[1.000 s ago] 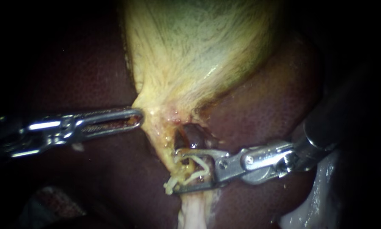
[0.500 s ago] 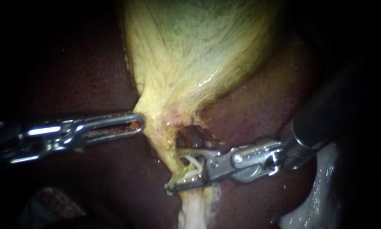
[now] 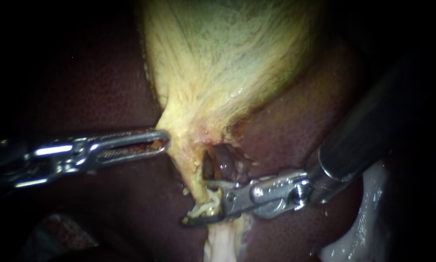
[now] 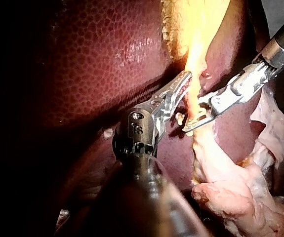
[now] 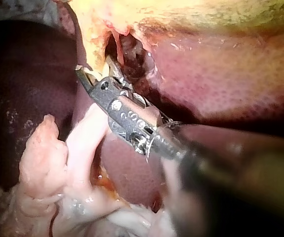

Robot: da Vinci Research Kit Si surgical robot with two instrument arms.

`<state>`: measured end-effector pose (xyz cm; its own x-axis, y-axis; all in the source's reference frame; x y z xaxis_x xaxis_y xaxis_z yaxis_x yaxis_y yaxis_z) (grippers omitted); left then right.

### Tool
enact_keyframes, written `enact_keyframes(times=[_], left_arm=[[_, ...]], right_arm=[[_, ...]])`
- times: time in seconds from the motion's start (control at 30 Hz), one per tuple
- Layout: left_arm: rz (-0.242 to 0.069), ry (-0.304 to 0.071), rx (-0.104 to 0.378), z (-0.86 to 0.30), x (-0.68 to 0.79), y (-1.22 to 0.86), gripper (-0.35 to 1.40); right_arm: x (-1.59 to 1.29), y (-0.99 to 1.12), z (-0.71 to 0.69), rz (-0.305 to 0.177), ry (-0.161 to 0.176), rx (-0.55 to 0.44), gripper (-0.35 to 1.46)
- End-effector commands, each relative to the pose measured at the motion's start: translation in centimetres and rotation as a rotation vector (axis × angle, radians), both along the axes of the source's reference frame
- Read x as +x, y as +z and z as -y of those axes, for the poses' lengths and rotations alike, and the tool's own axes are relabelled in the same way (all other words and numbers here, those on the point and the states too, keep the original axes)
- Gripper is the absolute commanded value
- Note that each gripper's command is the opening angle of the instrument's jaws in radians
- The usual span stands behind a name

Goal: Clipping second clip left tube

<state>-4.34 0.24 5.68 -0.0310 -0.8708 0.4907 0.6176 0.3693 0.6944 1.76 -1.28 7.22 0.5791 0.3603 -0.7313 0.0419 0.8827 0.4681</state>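
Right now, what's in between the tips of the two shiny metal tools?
A pale yellow stalk of tissue, narrowing down from the gallbladder, lies between the silver left instrument and silver right instrument. The endoscope view shows it best.

Pale yellow streaky gallbladder (image 3: 227, 63) fills 12 o'clock, with dark red liver (image 3: 300, 126) all around it. Wet whitish tissue (image 3: 361, 233) sits down at 5 o'clock.

left tube (image 3: 201, 209) plainly seen (yellow stalk) running down into right instrument (image 3: 196, 204); gallbladder (image 3: 227, 63) top beyond the endoscope view's edge
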Motion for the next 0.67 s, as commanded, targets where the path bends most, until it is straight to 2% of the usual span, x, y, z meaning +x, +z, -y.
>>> enact_keyframes(times=[0.03, 0.23, 0.67], left_arm=[[0.0, 0.0, 0.0, 0.0, 0.0, 0.0, -0.35], [0.0, 0.0, 0.0, 0.0, 0.0, 0.0, -0.35], [0.0, 0.0, 0.0, -0.01, -0.02, 0.02, -0.35]], right_arm=[[0.0, -0.02, 0.0, 0.013, 0.005, 0.016, -0.35], [-0.02, -0.01, 0.02, 0.051, -0.002, 0.033, -0.35], [-0.04, 0.03, 0.06, 0.053, -0.012, 0.048, -0.35]])
